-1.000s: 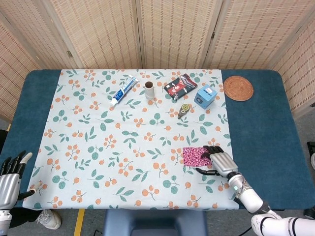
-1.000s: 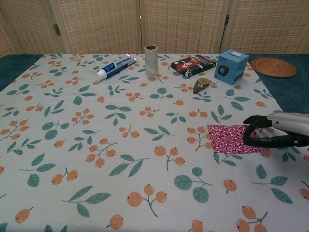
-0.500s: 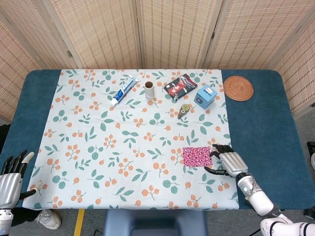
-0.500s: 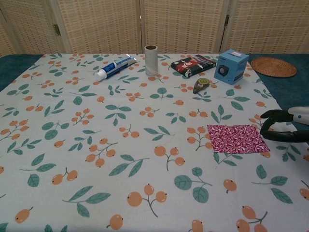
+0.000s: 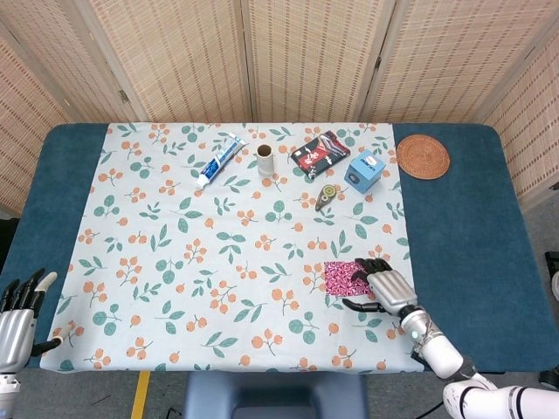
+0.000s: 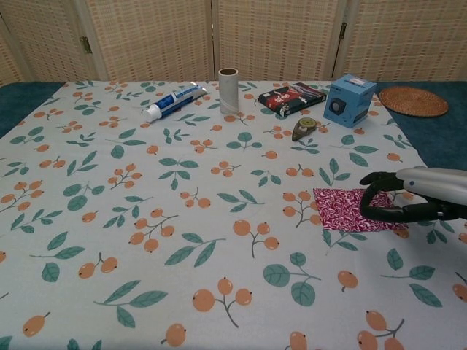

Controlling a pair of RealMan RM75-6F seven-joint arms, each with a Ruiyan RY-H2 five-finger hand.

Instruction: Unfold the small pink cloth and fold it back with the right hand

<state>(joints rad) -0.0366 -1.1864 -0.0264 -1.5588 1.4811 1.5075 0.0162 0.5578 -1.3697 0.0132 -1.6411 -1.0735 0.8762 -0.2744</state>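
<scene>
Here the small pink cloth (image 5: 343,278) lies flat on the counter (image 5: 472,244), right of centre. The right hand (image 5: 384,289) reaches over its right edge, fingers (image 6: 379,195) curved apart, gripping nothing visible. The left hand (image 5: 16,323) hangs off the near-left corner, fingers spread.

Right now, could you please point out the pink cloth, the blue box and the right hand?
pink cloth (image 6: 337,209), chest view, its uncovered left part.
blue box (image 6: 349,100), chest view, its front face.
right hand (image 5: 384,285), head view, its back.

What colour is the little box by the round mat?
Light blue box, with a dark round spot on its front; clearest in the chest view.
</scene>
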